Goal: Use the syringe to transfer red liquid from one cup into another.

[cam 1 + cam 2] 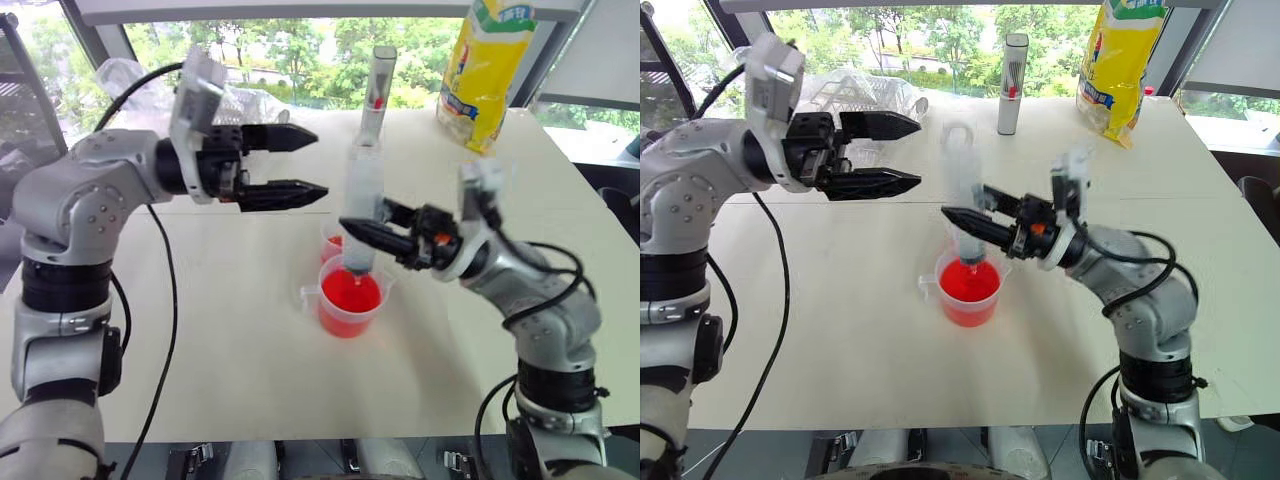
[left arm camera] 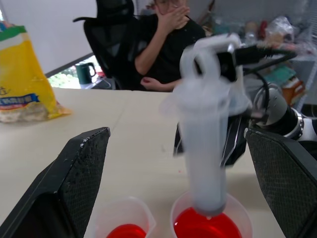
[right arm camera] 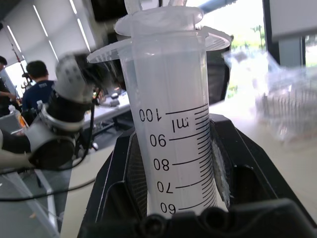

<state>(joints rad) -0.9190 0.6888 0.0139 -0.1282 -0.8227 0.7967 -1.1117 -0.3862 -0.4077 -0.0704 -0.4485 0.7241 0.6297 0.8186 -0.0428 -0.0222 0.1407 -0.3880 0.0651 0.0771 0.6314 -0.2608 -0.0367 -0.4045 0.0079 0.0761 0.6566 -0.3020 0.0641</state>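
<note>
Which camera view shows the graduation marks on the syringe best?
The right wrist view: the syringe stands close, numbers readable, clamped in the right gripper. Both eye views and the left wrist view show it blurred, upright over the handled cup.

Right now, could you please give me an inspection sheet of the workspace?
Surface: pale table, no spills seen.
Job's things: syringe upright, its tip over the handled cup of red liquid; smaller cup just behind, also with red liquid in it.
Clutter: grey tube, yellow bag, clear plastic packaging at the far edge.
Grippers: right gripper shut on the syringe; left gripper open, empty, beside the syringe top.
Cables: black cable hangs from the left arm; black cables loop on the right arm.
Surroundings: windows with trees; a seated person in the left wrist view.
</note>
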